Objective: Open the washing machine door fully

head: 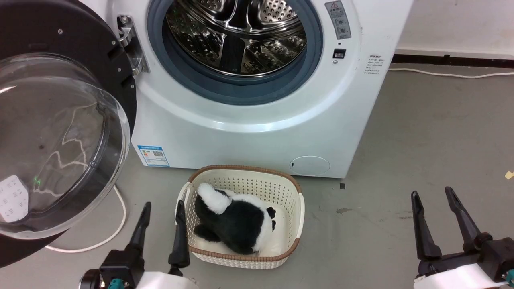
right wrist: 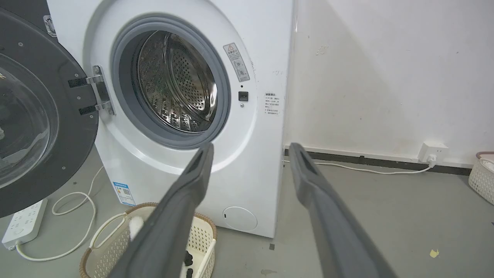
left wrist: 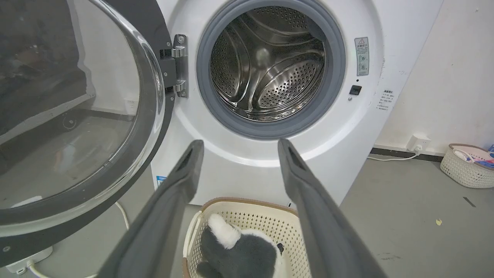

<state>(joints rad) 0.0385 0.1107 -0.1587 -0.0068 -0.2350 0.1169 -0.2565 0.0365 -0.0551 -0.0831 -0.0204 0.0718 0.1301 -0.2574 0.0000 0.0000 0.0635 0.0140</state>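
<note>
The white washing machine (head: 249, 132) faces me, its steel drum (head: 237, 36) uncovered inside a grey gasket. The washing machine door (head: 52, 132), black-rimmed with a bulging clear bowl, hangs swung out on its left hinge (head: 130, 44); it also fills the left of the left wrist view, door (left wrist: 73, 116), and the right wrist view, door (right wrist: 34, 123). My left gripper (head: 162, 206) is open at the lower left, beside the basket and clear of the door. My right gripper (head: 433, 194) is open over bare floor at the lower right, holding nothing.
A cream basket (head: 289, 180) with a black-and-white plush toy (head: 237, 218) stands on the floor before the machine. A white cable (head: 114, 233) and power strip (right wrist: 23, 224) lie under the door. Another basket (left wrist: 469, 166) sits by the right wall. Grey floor stretches to the right.
</note>
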